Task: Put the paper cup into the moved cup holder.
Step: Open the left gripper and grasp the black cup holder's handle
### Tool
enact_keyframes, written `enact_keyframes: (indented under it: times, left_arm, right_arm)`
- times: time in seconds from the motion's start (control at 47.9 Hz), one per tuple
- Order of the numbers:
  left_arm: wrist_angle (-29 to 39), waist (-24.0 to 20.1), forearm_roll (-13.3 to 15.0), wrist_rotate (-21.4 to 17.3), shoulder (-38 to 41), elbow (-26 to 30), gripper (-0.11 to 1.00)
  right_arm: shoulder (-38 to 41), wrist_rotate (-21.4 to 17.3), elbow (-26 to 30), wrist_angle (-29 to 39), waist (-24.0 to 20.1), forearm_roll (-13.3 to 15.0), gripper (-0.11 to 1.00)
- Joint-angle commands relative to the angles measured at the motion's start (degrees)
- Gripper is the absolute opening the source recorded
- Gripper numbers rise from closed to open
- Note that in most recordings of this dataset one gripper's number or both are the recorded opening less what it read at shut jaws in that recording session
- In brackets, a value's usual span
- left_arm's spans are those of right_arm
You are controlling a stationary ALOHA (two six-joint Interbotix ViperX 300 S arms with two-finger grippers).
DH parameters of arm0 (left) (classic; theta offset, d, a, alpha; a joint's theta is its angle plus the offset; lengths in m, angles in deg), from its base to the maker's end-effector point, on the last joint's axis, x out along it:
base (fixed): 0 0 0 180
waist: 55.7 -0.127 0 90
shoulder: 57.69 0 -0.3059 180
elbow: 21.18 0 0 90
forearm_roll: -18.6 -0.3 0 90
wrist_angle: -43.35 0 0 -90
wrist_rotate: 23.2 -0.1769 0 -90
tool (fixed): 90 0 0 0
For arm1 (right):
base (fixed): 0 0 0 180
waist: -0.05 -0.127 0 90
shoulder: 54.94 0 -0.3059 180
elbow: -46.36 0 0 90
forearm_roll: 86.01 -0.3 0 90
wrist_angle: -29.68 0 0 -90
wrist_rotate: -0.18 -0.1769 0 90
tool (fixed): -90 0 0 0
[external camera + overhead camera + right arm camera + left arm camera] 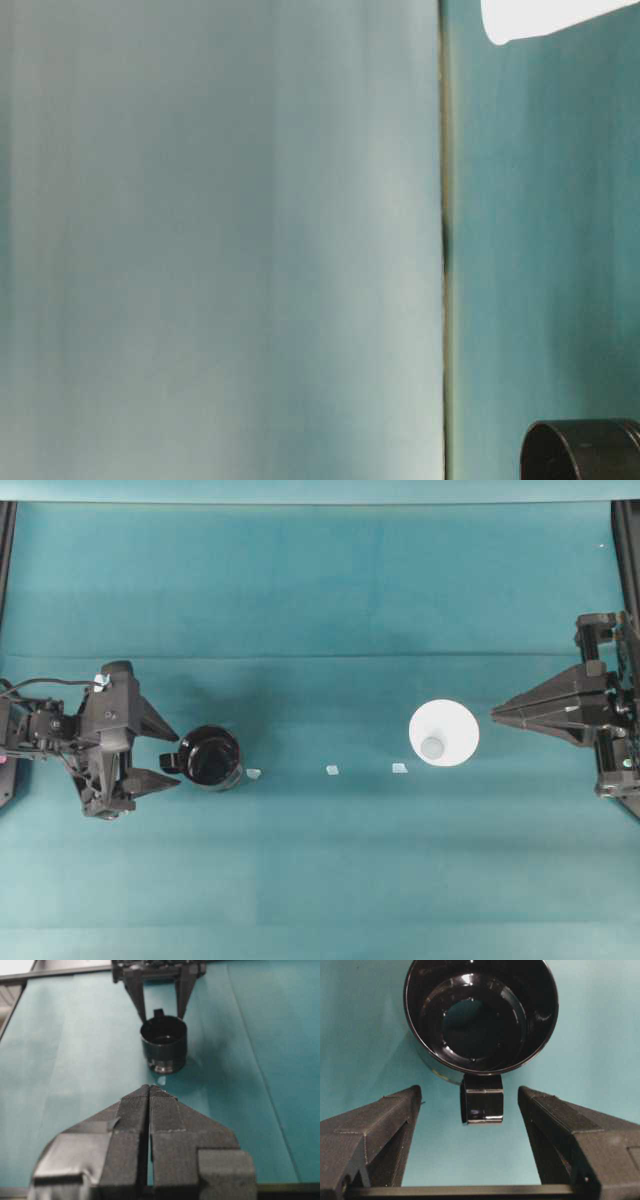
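Left end effector (172, 754) gapes astride cup holder (211, 757) handle.

Stood between the spread fingers of the left hand (168, 752): only the holder's handle (481, 1098). Lay open between holder (211, 757) and cup (443, 733): bare desk (320, 600), save three small scraps (332, 770).
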Motion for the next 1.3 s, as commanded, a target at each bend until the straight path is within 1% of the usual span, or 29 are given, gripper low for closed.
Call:
enact_keyframes:
  times: [0.0, 0.125, 0.397, 0.501, 0.564, 0.606, 0.71, 0.752, 0.773, 1.065, 1.17, 1.274]
  left_arm:
    - [-0.53, -0.26, -0.09, 0.18, -0.09, 0.26, 0.78]
    - [-0.53, -0.26, -0.09, 0.18, -0.09, 0.26, 0.78]
    - [-0.18, -0.26, -0.09, 1.41, 0.0, 0.0, 0.78]
    - [0.44, -0.26, -0.09, 1.49, 0.18, 0.09, 0.74]
    - [0.97, -0.26, -0.09, 1.41, 0.26, 0.18, 0.66]
    - [1.23, -0.26, -0.09, 1.32, 0.26, 0.18, 0.59]
    - [1.05, -0.26, -0.09, 1.14, 0.26, 0.35, 0.31]
    - [1.05, -0.26, -0.09, 0.97, 0.26, 0.53, 0.22]
    - [1.05, -0.26, -0.09, 0.88, 0.26, 0.53, 0.2]
    - [0.53, -0.18, -0.18, 0.26, 0.26, 1.23, 0.2]
    - [-1.23, -0.18, -0.26, 0.18, -0.09, 1.93, 0.2]
    - [-4.04, -0.26, -0.26, -1.32, 0.18, 3.69, 0.2]
  right_arm:
    - [0.26, -0.53, 1.14, -0.26, 0.09, -0.18, 0.02]
    - [0.26, -0.53, 1.14, -0.26, 0.09, -0.18, 0.02]
    - [0.35, -0.53, 1.14, -0.26, 0.0, -0.18, 0.02]
    - [0.35, -0.53, 1.14, -0.26, 0.09, -0.18, 0.02]
    - [0.26, -0.53, 1.14, -0.26, 0.09, -0.18, 0.02]
    - [0.35, -0.53, 1.14, -0.26, 0.0, -0.18, 0.02]
    - [0.26, -0.53, 1.14, -0.26, 0.09, -0.18, 0.02]
    - [0.26, -0.53, 1.14, -0.26, 0.09, -0.18, 0.02]
    - [0.35, -0.53, 1.14, -0.26, 0.09, -0.18, 0.02]
    - [0.26, -0.53, 1.14, 0.44, 0.0, -0.18, 0.02]
    - [0.26, -0.53, 1.14, 0.44, 0.0, -0.18, 0.02]
    - [0.35, -0.53, 1.14, 0.53, 0.09, -0.18, 0.02]
